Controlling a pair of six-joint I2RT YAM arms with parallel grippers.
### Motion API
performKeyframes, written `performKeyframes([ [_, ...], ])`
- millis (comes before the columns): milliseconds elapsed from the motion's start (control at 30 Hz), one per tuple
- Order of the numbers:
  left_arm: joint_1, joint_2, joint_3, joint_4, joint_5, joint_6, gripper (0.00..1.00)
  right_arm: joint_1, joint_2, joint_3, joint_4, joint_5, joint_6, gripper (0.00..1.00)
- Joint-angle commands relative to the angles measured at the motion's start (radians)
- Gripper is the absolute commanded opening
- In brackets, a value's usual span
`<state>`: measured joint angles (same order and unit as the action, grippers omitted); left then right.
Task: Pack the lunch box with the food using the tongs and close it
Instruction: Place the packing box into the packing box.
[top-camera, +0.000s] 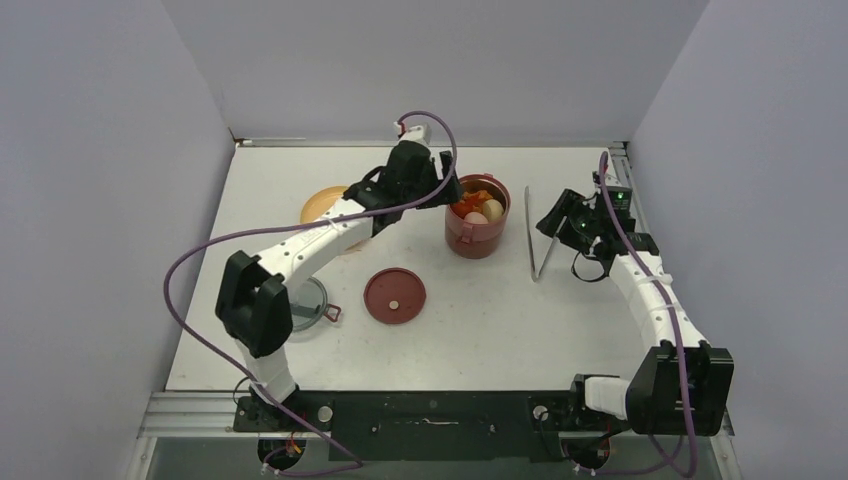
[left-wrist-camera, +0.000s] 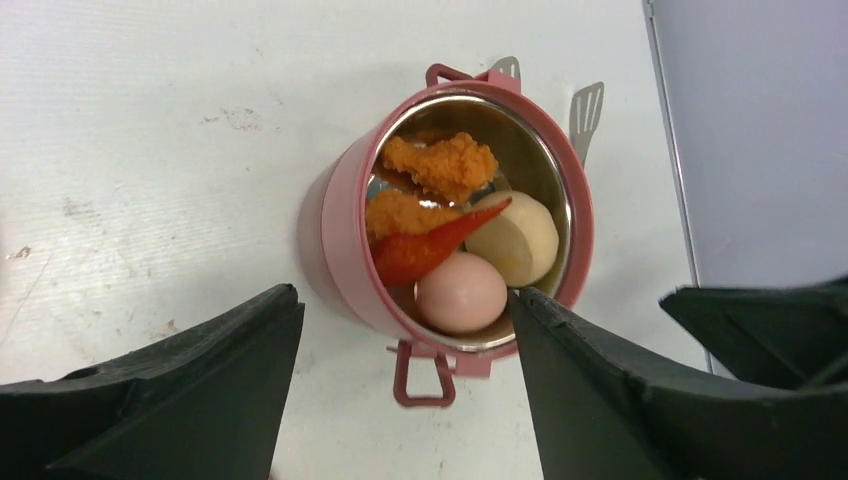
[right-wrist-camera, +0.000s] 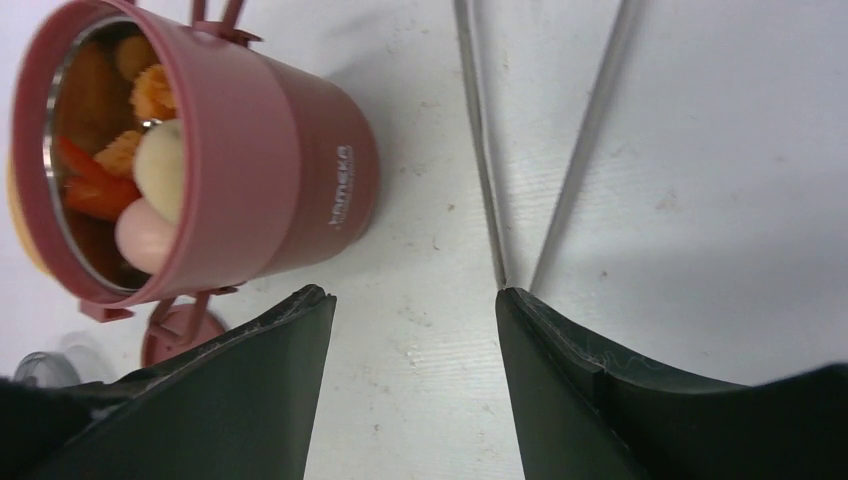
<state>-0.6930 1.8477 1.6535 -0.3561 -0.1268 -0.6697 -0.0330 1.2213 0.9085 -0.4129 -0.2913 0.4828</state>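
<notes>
The lunch box (top-camera: 477, 218) is standing upright toward the far middle of the table (top-camera: 600, 330), as stacked maroon containers with the top one uncovered. The food (left-wrist-camera: 450, 230) is sitting inside that top container: two orange crumbed pieces, a red tapered piece, a whitish round piece and a pinkish egg (left-wrist-camera: 460, 292) nearest the clasp side. The left gripper (top-camera: 440, 190) is hovering over the left rim of the lunch box. In the left wrist view its fingers (left-wrist-camera: 200, 390) are standing wide apart and gripping nothing, with the container showing beyond the tips; whether the right tip is touching the rim cannot be told. The tongs (top-camera: 529, 235) are lying flat on the table just right of the lunch box, apart from it, with the joined end pointing toward the arm bases and the two arms spreading toward the far edge. The right gripper (top-camera: 555, 222) is hanging over the tongs. In the right wrist view its fingers (right-wrist-camera: 590, 380) are standing well apart and holding nothing, and the joined end of the tongs is lying just beside the tip of one finger. A maroon disc lid (top-camera: 395, 296) is lying flat on the table, nearer the bases than the lunch box. A grey lid (top-camera: 305, 305) is lying left of it, partly hidden by the left arm. A yellow-orange plate (top-camera: 318, 205) is showing behind that arm, left of the lunch box.
</notes>
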Motion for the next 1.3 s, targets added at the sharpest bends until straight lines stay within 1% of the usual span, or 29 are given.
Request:
performKeyframes([
  [0, -0.005, -0.206, -0.153, 0.224, 0.005, 0.065, 0.80, 0.009, 0.055, 0.096, 0.058, -0.132, -0.012, 0.60],
  [100, -0.004, -0.275, -0.224, 0.248, 0.057, 0.086, 0.84, 0.027, 0.107, 0.154, 0.054, -0.132, -0.020, 0.59],
  [133, -0.002, -0.286, -0.238, 0.243, 0.084, 0.088, 0.84, 0.053, 0.123, 0.175, 0.050, -0.133, -0.023, 0.59],
  [267, -0.005, -0.312, -0.306, 0.238, 0.180, 0.068, 0.83, 0.118, 0.198, 0.242, 0.043, -0.090, -0.030, 0.58],
  [367, -0.005, -0.340, -0.398, 0.282, 0.213, 0.043, 0.82, 0.166, 0.254, 0.289, 0.041, -0.040, -0.033, 0.58],
  [467, -0.004, -0.356, -0.449, 0.318, 0.242, 0.035, 0.82, 0.193, 0.307, 0.330, 0.037, -0.018, -0.033, 0.58],
  [567, -0.005, -0.353, -0.477, 0.340, 0.291, 0.034, 0.82, 0.206, 0.344, 0.358, 0.036, -0.004, -0.033, 0.57],
  [633, -0.005, -0.344, -0.493, 0.384, 0.321, 0.030, 0.82, 0.213, 0.362, 0.376, 0.033, 0.003, -0.034, 0.57],
  [867, -0.010, -0.273, -0.517, 0.454, 0.403, -0.004, 0.76, 0.230, 0.401, 0.401, 0.019, 0.028, -0.036, 0.55],
  [1000, -0.023, -0.227, -0.507, 0.470, 0.416, -0.007, 0.74, 0.232, 0.395, 0.404, 0.010, 0.037, -0.035, 0.55],
  [1100, -0.035, -0.202, -0.496, 0.468, 0.401, 0.002, 0.70, 0.234, 0.381, 0.409, 0.000, 0.043, -0.035, 0.55],
  [1267, -0.055, -0.206, -0.513, 0.412, 0.245, 0.031, 0.61, 0.235, 0.335, 0.418, -0.017, 0.050, -0.036, 0.55],
])
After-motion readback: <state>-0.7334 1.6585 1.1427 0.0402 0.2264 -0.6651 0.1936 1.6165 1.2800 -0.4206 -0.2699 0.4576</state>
